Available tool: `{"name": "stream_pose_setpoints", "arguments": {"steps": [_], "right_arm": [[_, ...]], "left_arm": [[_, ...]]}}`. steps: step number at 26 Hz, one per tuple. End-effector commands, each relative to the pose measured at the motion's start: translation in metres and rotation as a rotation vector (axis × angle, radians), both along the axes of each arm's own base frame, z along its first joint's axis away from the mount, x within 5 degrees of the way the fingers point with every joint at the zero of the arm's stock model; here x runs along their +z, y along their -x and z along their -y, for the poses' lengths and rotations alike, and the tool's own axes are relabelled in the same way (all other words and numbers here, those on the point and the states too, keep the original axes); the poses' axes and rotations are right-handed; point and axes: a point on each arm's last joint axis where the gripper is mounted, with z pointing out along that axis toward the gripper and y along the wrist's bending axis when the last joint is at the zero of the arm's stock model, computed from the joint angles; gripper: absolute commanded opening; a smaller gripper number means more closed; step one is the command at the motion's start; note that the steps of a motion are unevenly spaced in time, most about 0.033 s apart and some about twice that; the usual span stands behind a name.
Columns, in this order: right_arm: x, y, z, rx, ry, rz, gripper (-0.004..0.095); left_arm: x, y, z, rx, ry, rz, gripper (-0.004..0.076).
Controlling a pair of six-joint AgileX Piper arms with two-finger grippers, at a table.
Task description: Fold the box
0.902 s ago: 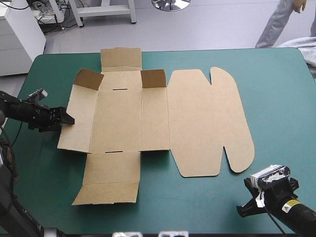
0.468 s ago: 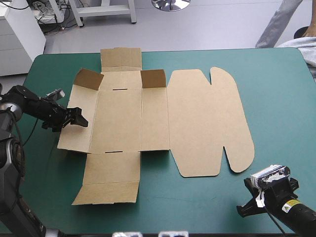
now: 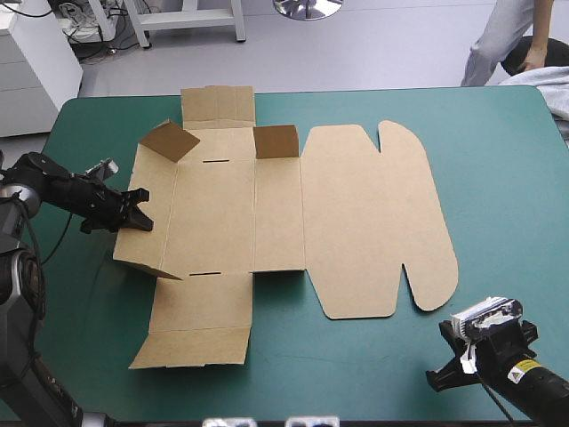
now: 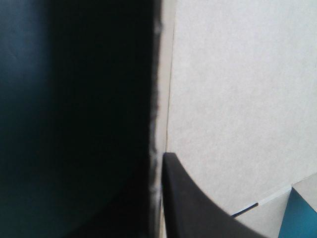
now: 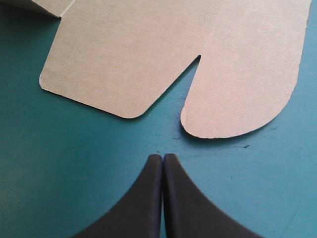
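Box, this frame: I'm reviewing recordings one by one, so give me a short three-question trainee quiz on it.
1. True or false: the right gripper is shut and apart from the box.
2. Which part of the box does the left gripper hold? A: the left side wall. B: the rounded lid. C: the near flap.
3. How many small corner flaps stand raised at the box's far side?
Key: 1 true; 2 A; 3 two.
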Motion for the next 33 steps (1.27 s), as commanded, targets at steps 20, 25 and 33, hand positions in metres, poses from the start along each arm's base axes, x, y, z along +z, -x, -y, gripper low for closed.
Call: {"name": "stream_pose_setpoints", "arguments": {"steps": [20, 25, 33], "right_arm": [[0.012, -0.004, -0.001, -0.015, -0.032, 0.066, -0.0019], [0.013, -0.004, -0.001, -0.014, -0.045, 0.067, -0.0019], [0.019, -0.008, 0.0, -0.042, -0.06, 0.136, -0.0019]], "left_arm": [[0.126, 0.002, 0.05, -0.291, -0.225, 0.398, -0.0001], [0.157, 0.007, 0.101, -0.469, -0.424, 0.495, 0.0013], [0.17, 0.01, 0.189, -0.784, -0.814, 0.786, 0.0012]]}}
